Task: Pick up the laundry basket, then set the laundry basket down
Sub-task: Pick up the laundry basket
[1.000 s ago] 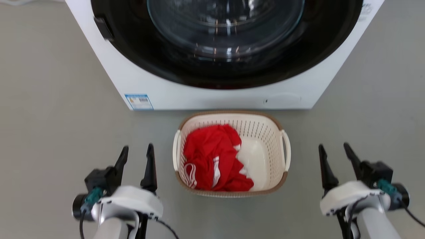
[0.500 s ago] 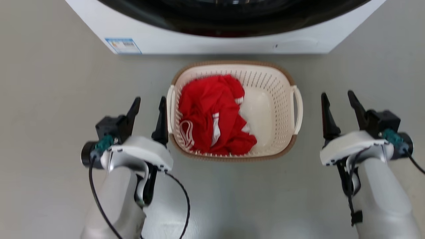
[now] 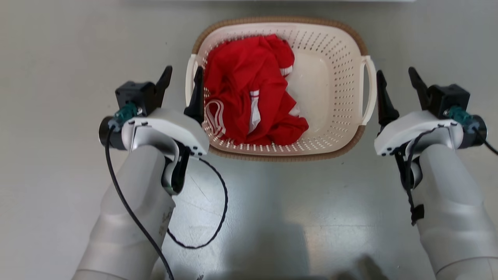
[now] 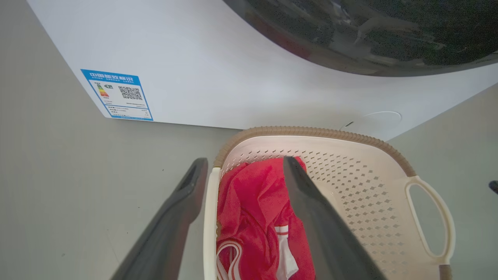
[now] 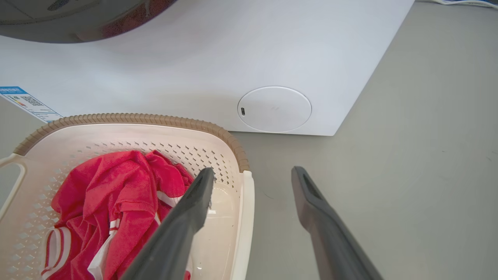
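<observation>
The cream perforated laundry basket [image 3: 334, 70] with a brown rim stands on the grey floor, a red garment with white stripes [image 3: 253, 89] bunched in its left half. My left gripper [image 3: 183, 77] is open, one finger on each side of the white left handle [image 3: 189, 77]. The left wrist view shows that handle [image 4: 210, 217] between the fingers of the left gripper [image 4: 245, 163]. My right gripper [image 3: 395, 74] is open beside the right handle [image 3: 369, 89]. In the right wrist view that handle [image 5: 245, 217] lies between the fingers of the right gripper [image 5: 253, 172]. Neither gripper holds anything.
A white washing machine [image 4: 194, 58] with a dark round door stands just behind the basket [image 5: 97, 144], a blue label [image 4: 116, 95] at its lower left and a round hatch [image 5: 274, 109] at its lower right. Bare grey floor [image 3: 58, 155] lies on both sides.
The head view has tilted down, so the washing machine has left its top. Both open grippers have moved forward and in from beside the basket's front to its two handles.
</observation>
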Controlling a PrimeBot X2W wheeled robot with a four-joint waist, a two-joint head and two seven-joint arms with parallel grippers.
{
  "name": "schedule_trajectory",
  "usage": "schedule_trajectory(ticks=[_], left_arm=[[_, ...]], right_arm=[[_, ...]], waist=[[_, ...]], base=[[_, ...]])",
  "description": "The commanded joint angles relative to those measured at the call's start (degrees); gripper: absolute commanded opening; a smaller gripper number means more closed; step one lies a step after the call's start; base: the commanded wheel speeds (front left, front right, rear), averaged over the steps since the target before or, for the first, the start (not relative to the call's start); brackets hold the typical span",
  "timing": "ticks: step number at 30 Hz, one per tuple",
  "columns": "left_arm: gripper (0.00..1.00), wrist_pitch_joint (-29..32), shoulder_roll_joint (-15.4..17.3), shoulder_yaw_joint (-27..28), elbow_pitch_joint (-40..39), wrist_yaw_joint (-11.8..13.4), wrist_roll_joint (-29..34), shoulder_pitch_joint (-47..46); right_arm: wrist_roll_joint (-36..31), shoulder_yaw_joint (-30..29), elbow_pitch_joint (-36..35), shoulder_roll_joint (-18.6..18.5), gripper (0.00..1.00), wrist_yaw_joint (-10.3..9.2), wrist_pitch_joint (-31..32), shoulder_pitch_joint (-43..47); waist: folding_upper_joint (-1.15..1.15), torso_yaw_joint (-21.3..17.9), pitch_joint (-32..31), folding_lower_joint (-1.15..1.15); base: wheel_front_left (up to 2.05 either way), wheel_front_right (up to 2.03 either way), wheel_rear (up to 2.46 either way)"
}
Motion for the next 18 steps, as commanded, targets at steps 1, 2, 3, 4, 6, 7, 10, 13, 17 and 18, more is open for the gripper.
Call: schedule_trajectory(ticks=[1,2,3,4,6,7,10,13,17,18], left_arm=[[1.00,-0.3,1.0,0.7,-0.3,-0.3,-0.5,-1.3],[1.00,-0.3,1.0,0.4,0.1,-0.3,-0.8,-1.8],[1.00,-0.3,1.0,0.1,0.4,-0.3,-1.1,-2.3],[1.00,-0.3,1.0,-0.2,0.9,-0.2,-1.6,-2.7],[1.00,-0.3,1.0,-0.9,1.7,0.0,-1.9,-3.6],[1.00,-0.3,1.0,-1.2,2.0,0.1,-2.1,-4.0],[1.00,-0.3,1.0,-1.6,2.6,0.4,-2.4,-5.0],[1.00,-0.3,1.0,-1.9,3.4,0.7,-2.3,-5.9],[1.00,-0.3,1.0,-1.6,4.3,2.2,-2.0,-7.5],[1.00,-0.3,1.0,-1.6,4.3,2.2,-2.0,-7.5]], right_arm=[[-0.3,0.6,0.1,0.4,1.00,0.34,-0.6,-0.5],[-0.5,0.5,0.5,0.4,1.00,0.34,-0.6,-1.1],[-0.7,0.3,0.8,0.4,1.00,0.34,-0.6,-1.6],[-0.7,0.2,1.1,0.4,1.00,0.34,-0.6,-2.0],[-0.9,0.1,1.6,0.4,1.00,0.34,-0.6,-2.8],[-1.0,0.1,1.8,0.4,1.00,0.34,-0.6,-3.1],[-1.1,0.1,2.3,0.4,1.00,0.34,-0.6,-4.2],[-0.9,0.0,2.5,0.4,1.00,0.34,-0.6,-5.0],[-1.0,-0.1,2.6,0.4,1.00,0.34,-0.6,-5.7],[-1.0,-0.1,2.6,0.4,1.00,0.34,-0.6,-5.7]], waist=[[0.00,0.1,2.0,0.00],[0.00,0.0,2.5,0.00],[0.00,0.0,2.9,0.00],[0.00,0.0,3.2,0.00],[0.00,-0.1,4.1,0.00],[0.00,-0.1,4.6,0.00],[0.00,-0.4,5.9,0.00],[0.00,-0.6,7.1,0.00],[0.00,-0.4,8.7,0.00],[0.00,-0.4,8.7,0.00]], base=[[0.00,0.00,0.00],[0.00,0.00,0.00],[0.00,0.00,0.00],[0.00,0.00,0.00],[0.00,0.00,0.00],[0.00,0.00,0.00],[0.00,0.00,0.00],[0.00,0.00,0.00],[0.00,0.00,0.00],[0.00,0.00,0.00]])
